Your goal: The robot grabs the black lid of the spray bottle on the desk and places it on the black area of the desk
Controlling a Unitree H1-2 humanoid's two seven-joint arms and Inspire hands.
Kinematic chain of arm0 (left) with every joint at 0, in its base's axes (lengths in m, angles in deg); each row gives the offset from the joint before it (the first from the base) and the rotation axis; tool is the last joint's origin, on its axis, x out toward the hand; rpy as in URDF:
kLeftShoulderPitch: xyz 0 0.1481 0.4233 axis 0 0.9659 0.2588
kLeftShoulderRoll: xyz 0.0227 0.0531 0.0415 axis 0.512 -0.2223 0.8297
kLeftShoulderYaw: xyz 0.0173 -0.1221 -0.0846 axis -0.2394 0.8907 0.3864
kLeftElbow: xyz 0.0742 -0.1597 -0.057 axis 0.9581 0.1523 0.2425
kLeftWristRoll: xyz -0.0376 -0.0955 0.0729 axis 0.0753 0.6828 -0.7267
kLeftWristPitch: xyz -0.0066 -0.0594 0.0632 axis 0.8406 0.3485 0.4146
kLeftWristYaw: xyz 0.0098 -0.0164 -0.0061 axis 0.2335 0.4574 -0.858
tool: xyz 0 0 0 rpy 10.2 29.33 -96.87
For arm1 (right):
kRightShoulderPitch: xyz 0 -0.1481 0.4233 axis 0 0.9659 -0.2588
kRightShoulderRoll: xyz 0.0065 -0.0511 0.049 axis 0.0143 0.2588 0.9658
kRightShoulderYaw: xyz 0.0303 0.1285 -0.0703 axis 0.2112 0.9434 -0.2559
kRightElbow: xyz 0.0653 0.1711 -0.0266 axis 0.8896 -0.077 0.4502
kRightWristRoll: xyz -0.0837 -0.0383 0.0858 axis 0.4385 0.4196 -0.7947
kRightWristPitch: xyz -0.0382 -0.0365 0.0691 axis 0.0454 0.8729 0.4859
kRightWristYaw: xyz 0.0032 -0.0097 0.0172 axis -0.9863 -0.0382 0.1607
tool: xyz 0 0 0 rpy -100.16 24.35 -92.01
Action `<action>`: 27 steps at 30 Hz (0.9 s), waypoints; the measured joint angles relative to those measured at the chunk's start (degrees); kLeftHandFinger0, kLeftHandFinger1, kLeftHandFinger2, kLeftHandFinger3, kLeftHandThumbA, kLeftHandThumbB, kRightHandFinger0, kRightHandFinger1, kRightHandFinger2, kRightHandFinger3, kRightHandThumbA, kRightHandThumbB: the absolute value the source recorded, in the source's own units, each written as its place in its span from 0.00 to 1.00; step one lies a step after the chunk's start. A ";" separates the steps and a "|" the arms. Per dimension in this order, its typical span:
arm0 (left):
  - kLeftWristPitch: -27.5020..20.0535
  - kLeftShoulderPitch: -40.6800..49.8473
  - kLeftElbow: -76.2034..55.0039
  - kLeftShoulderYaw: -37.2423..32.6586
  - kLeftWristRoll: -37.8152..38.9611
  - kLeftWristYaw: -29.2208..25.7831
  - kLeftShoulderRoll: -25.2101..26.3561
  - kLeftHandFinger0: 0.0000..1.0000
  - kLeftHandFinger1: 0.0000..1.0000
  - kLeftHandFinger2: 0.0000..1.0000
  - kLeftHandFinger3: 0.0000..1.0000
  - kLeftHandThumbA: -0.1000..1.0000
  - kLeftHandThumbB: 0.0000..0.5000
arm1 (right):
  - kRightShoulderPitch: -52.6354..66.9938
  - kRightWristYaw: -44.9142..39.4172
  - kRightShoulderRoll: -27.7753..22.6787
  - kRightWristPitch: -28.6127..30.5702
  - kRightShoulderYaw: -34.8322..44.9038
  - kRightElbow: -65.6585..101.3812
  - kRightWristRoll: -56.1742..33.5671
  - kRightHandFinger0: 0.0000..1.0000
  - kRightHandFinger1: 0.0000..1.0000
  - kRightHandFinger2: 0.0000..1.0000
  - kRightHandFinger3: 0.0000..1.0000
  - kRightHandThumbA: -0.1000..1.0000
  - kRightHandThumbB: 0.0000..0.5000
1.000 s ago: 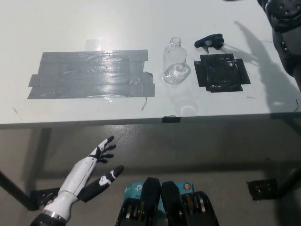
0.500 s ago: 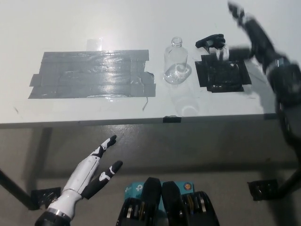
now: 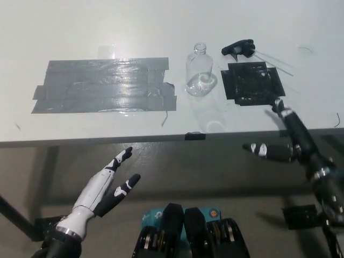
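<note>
Head view only: white bench [image 3: 161, 32] with the black lid [image 3: 238, 49] (trigger-sprayer type, thin dip tube trailing off to the right) lying on its side at the far edge, just behind the black area [image 3: 252, 82] and touching or almost touching its top edge, can't tell which. Clear bottle [image 3: 200, 71] stands upright, neck uncapped, just left of the black patch; big grey tape patch [image 3: 105, 85] further left. Lid not yet grabbed. To do this well, I'd say the right hand [image 3: 280, 144] should reach over the black patch, close on the chunky sprayer head rather than the tube, and keep clear of the bottle (easy to tip). Right hand is reaching in low over the near bench edge, fingertips at the black patch's near right corner, fingers spread, holding nothing. Left hand [image 3: 110, 185] rests below the bench at lower left, fingers apart, empty.
</note>
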 measured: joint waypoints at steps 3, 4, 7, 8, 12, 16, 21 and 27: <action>-0.05 -0.32 0.20 0.75 0.89 -0.01 -0.07 1.00 1.00 1.00 1.00 0.97 0.35 | 3.50 -0.05 0.98 0.21 0.00 6.07 -0.87 1.00 1.00 1.00 1.00 0.92 0.44; -0.22 -0.44 0.19 1.56 1.64 -0.05 -0.24 1.00 1.00 1.00 1.00 0.97 0.35 | 5.08 -0.07 1.51 1.15 -0.09 8.97 -1.26 1.00 1.00 1.00 1.00 0.92 0.44; -0.53 -0.40 0.06 3.21 3.22 -0.18 -0.36 1.00 1.00 1.00 1.00 0.97 0.37 | 7.09 -0.13 2.35 3.13 -1.07 10.91 -1.36 1.00 1.00 1.00 1.00 0.89 0.50; -0.65 -0.27 -0.08 3.45 3.50 -0.23 -0.38 1.00 1.00 1.00 1.00 0.98 0.37 | 7.43 -0.21 2.46 3.44 -1.38 10.85 -1.34 1.00 1.00 1.00 1.00 0.89 0.48; -0.99 1.14 -0.62 4.00 4.39 -0.42 -0.55 1.00 1.00 1.00 1.00 0.98 0.36 | 8.21 -0.54 2.49 3.95 -2.74 10.83 -1.09 1.00 1.00 1.00 1.00 0.90 0.51; -1.28 3.10 -1.13 4.19 4.78 -0.42 -0.72 1.00 1.00 1.00 1.00 0.97 0.35 | 9.14 -0.79 2.48 4.10 -4.20 10.81 -0.60 1.00 1.00 1.00 1.00 0.88 0.52; -1.31 5.36 -2.14 4.31 4.89 -0.42 -0.74 1.00 1.00 1.00 1.00 0.95 0.33 | 11.19 -0.96 2.41 4.12 -5.17 10.81 0.03 1.00 1.00 1.00 1.00 0.87 0.55; -1.51 7.38 -2.37 4.29 4.97 -0.42 -0.80 1.00 1.00 1.00 1.00 0.93 0.34 | 13.47 -1.39 2.33 4.11 -5.77 10.83 0.29 1.00 1.00 1.00 1.00 0.85 0.59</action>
